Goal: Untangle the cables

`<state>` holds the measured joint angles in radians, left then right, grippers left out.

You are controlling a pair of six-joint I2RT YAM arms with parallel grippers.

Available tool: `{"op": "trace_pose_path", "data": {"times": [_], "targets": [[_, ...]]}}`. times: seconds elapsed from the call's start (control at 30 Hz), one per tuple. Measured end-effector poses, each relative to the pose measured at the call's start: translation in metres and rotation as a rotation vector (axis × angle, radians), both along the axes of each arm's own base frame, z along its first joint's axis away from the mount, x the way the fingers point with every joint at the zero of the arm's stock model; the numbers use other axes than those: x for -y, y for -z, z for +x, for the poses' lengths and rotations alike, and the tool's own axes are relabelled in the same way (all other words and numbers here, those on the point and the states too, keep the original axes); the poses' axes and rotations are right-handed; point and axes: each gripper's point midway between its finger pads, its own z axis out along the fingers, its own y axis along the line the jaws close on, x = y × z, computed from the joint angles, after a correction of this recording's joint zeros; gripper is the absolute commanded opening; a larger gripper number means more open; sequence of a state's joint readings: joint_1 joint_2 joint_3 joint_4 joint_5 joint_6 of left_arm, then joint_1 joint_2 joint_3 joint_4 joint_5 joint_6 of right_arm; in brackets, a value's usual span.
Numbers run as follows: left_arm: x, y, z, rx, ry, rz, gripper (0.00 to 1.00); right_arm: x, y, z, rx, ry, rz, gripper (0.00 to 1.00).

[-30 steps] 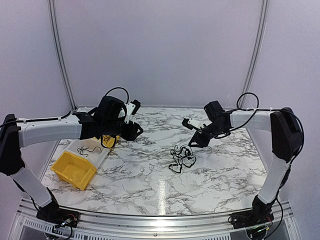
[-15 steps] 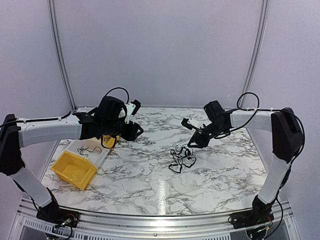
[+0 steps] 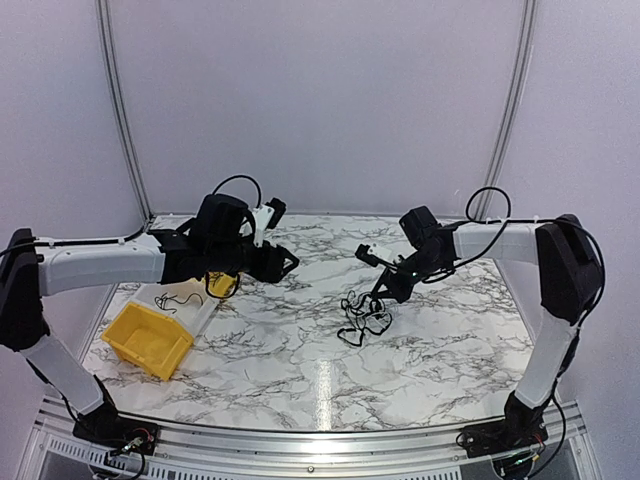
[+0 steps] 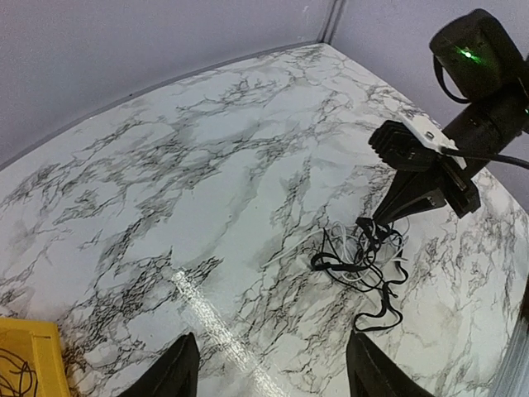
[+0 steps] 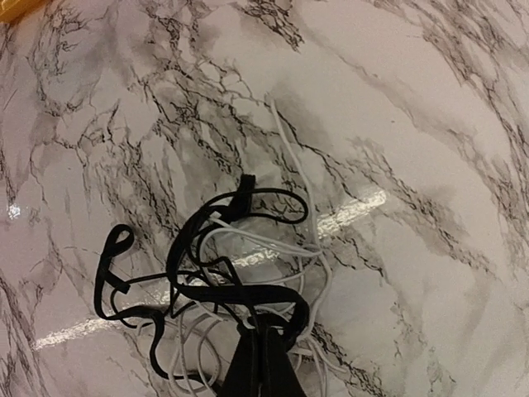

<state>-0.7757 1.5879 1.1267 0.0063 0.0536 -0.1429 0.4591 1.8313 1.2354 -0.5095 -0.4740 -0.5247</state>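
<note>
Nearest, on the left of the bench [image 3: 450, 340], sits a yellow bin [image 3: 150, 352], well apart from the work. The cables [image 3: 362, 316] lie near the bench's middle, a little to the right, in a loose clump of black strands with some white ones woven through. Just beyond them the right hand [image 3: 384, 291] tips down onto the clump's far edge. The wrist view shows its fingers [image 5: 248, 368] pressed together with a flat black strand at their tips, so it appears closed on the cables. Farther off to the left, the left hand [image 3: 284, 262] hovers above the bench with its jaws spread, holding nothing. The step in hand looks like drawing one strand out of the knot. It is best done slowly, lifting up and away while watching whether the whole clump rises. If it does, the left hand should come in to pin the rest. The clump has no clean heading; its longer spread runs roughly near to far, with one small black loop trailing at its near-left and a white strand straying past its edge.
</note>
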Motion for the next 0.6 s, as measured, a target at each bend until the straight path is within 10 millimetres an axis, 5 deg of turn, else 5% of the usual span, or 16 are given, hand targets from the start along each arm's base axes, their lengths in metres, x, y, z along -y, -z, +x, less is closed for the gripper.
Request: {"op": "trace_pose_path", "data": {"times": [0.2,0.4,0.6], "targets": [[0.048,0.015,-0.035,-0.036,0.073,-0.100,0.68,-0.021,-0.034,-0.026,0.035,-0.075,0.040,0.00],[0.099,0.059,-0.075,-0.052,0.136,-0.140,0.68,-0.031,-0.077,-0.040,0.076,-0.116,0.095,0.00],[0.121,0.071,-0.073,-0.012,0.093,-0.202,0.66,-0.033,-0.093,-0.050,0.059,-0.126,0.112,0.00]]}}
